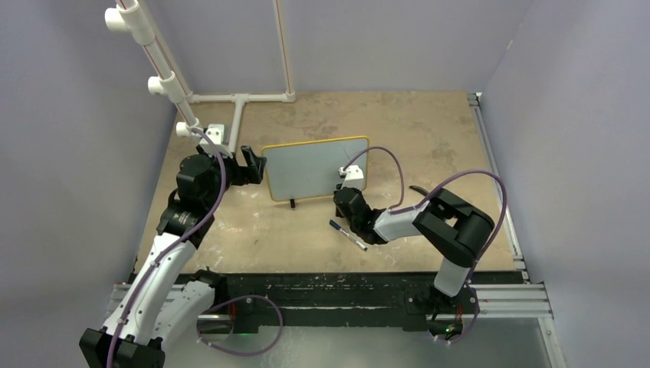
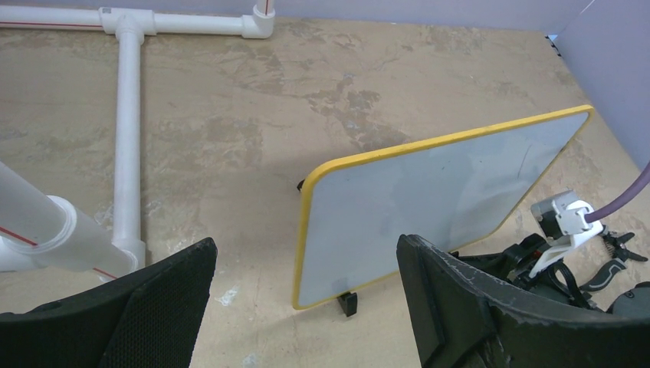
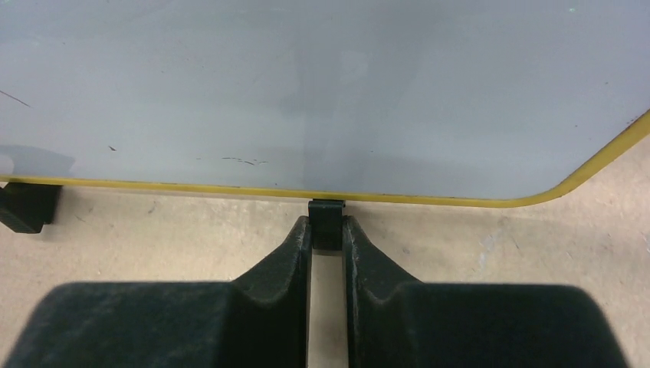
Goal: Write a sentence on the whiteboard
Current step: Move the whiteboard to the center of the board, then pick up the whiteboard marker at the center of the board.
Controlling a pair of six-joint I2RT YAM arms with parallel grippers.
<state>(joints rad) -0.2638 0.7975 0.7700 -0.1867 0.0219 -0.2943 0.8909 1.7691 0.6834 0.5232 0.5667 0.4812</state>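
**Right jaws:** closed to a narrow slit. Their dark fingertips (image 3: 295, 238) pinch one small black foot (image 3: 327, 218) under the lower edge of the whiteboard (image 3: 322, 92). In the right wrist view the yellow-orange frame (image 3: 192, 188) runs just above the fingertips and curves upward at the right corner. A second foot (image 3: 27, 207) shows at the far left of that view.

**Left jaws:** spread wide, gripping nothing. The two dark fingers (image 2: 153, 314) stand at either side of the left wrist view. The board's left edge and rounded lower corner appear between them, apart from both. From above, these jaws sit just beside the board's left edge.

**Whiteboard:** stands on its feet near the middle of the tabletop (image 1: 306, 253), tilted back, its long side running left to right. Its writing face is turned toward the arms, and is pale with a few faint dark scuffs.

**Marker** (image 1: 349, 235)**:** a slim pen with a dark blue end. It lies flat on the tabletop in front of the board's right half, just beside the right arm (image 1: 395, 224) and apart from both jaws.

**Pipe frame** (image 1: 241, 98)**:** white tubing on the tabletop behind and to the left of the board, with one pipe rising at the left.
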